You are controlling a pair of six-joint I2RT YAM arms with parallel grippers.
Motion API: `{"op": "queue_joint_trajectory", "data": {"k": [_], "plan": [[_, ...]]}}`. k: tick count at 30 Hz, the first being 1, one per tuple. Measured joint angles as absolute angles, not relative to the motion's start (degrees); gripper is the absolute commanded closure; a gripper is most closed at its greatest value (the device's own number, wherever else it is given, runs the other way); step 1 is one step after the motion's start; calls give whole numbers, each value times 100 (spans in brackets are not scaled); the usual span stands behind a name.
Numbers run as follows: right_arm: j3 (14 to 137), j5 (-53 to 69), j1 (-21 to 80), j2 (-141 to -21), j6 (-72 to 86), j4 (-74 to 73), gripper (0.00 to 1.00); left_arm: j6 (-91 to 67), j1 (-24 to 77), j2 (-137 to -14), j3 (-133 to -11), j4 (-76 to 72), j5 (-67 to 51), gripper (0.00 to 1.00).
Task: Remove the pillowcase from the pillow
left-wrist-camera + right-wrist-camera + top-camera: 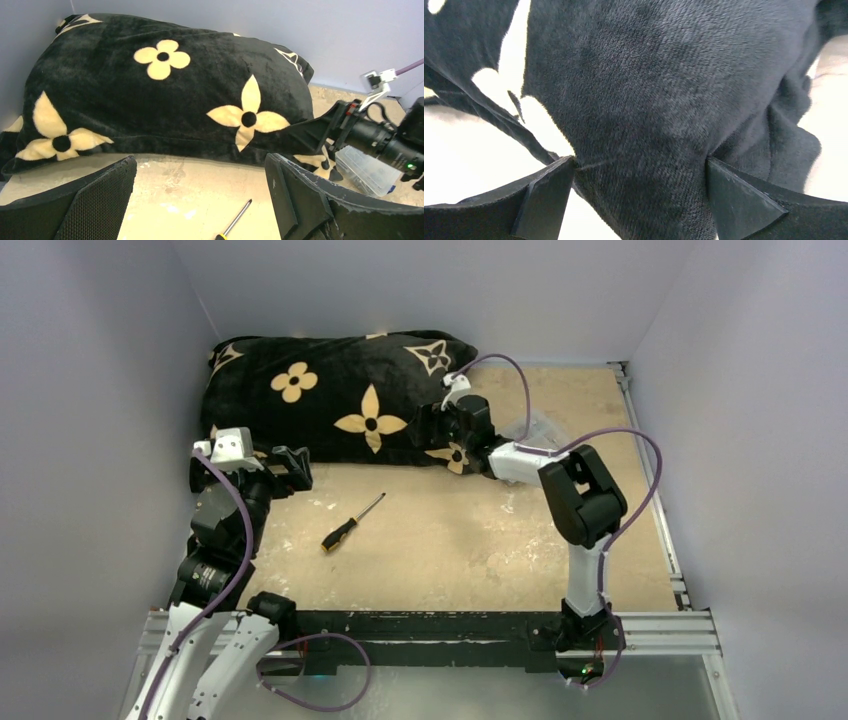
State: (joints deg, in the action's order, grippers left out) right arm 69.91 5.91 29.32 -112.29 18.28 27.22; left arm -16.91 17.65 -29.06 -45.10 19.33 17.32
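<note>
Black plush pillowcase [330,400] with tan flower and star motifs lies plump at the upper left of the overhead frame, against the back wall. It is still full, and the pillow inside is hidden from every view. The left claw [288,470] is released. Its fingers are spread wide over bare bench [470,540] just below the cover's lower left corner, with nothing between them. The right claw [440,425] is also released, at the cover's lower right corner. In its wrist view the fingers [544,195] stand astride a bulge of plush that reaches both tips. A black-and-yellow screwdriver [352,523] lies at centre frame, apart from both claws. A clear plastic box [367,170] sits beside the right arm.
</note>
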Motion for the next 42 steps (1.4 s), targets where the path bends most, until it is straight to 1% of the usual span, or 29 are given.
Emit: {"op": "queue_joint_trajectory", "data": {"k": [1, 2, 3, 4, 6, 7, 8, 13, 16, 19, 24, 29, 30, 34, 36, 38, 39, 41, 42], "plan": [[7013, 617, 2998, -11330, 1815, 2751, 3, -1693, 1765, -2906, -4510, 1933, 1732, 1], [7041, 622, 3035, -11415, 1813, 2762, 7, -1693, 1765, -2904, -4510, 1933, 1730, 1], [7074, 620, 3050, -11518, 1817, 2773, 15, -1693, 1765, -2902, -4510, 1933, 1730, 1], [7083, 609, 3048, -11583, 1826, 2779, 28, -1691, 1765, -2902, -4510, 1933, 1728, 1], [7078, 574, 3028, -11625, 1863, 2751, 59, -1693, 1765, -2899, -4508, 1933, 1723, 1], [7072, 561, 3013, -11601, 1903, 2755, 85, -1693, 1765, -2899, -4508, 1933, 1719, 1], [7048, 554, 3009, -11548, 1933, 2762, 100, -1693, 1765, -2899, -4510, 1933, 1715, 1], [6746, 329, 3190, -10855, 2036, 2569, 100, -1693, 1765, -2902, -4508, 1933, 1704, 1], [6556, 78, 3527, -10298, 2034, 2279, 100, -1693, 1765, -2902, -4508, 1933, 1706, 1], [6357, -82, 4029, -9706, 2051, 2005, 100, -1693, 1763, -2912, -4508, 1933, 1706, 1], [5992, 25, 4890, -8958, 2193, 1833, 100, -1699, 1763, -2958, -4508, 1933, 1715, 1], [5780, 180, 5798, -8759, 2390, 1798, 100, -1704, 1763, -2963, -4508, 1935, 1791, 1], [5760, 252, 5981, -8770, 2418, 1802, 98, -1706, 1763, -2963, -4510, 1938, 1822, 1], [5756, 548, 6445, -8781, 2477, 1802, 67, -1745, 1763, -2939, -4508, 1944, 1962, 1], [5756, 709, 6539, -8779, 2495, 1796, 43, -1752, 1763, -2904, -4510, 1951, 2043, 1], [5758, 786, 6573, -8759, 2504, 1750, 30, -1756, 1763, -2862, -4508, 1962, 2119, 1], [5778, 805, 6560, -8739, 2495, 1704, 26, -1758, 1763, -2842, -4508, 1966, 2147, 1], [5924, 812, 6490, -8726, 2440, 1522, 21, -1763, 1763, -2814, -4508, 1984, 2193, 1], [6071, 816, 6410, -8726, 2399, 1402, 16, -1763, 1763, -2810, -4508, 1984, 2204, 1]]}}
